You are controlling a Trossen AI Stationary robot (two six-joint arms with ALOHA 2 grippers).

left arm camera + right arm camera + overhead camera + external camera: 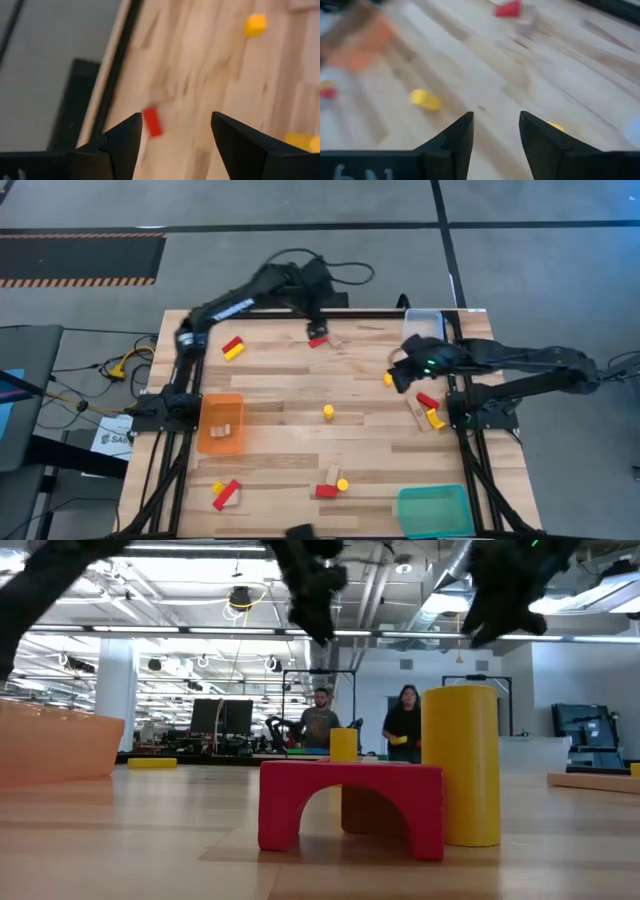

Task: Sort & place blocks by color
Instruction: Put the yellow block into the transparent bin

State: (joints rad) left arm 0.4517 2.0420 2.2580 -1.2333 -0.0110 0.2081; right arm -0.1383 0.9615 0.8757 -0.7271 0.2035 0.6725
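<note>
Red, yellow and plain wood blocks lie scattered on the wooden table (280,390). My left gripper (318,330) hangs open above a red block (318,341) near the far edge; in the left wrist view that block (151,121) lies on the table far below the gap. My right gripper (400,370) is open over the right part of the table, above a small yellow block (388,380) that also shows beside one finger (552,126). Nothing sits between either pair of fingers. In the low view both grippers (315,595) (510,590) hang high.
An orange tray (205,442) at the left holds wood blocks, a green tray (433,510) stands at the near right, a clear tray (424,323) at the far right. A red arch (350,805) and yellow cylinder (460,765) stand near the front edge. A yellow cylinder (328,412) sits mid-table. People stand in the room beyond.
</note>
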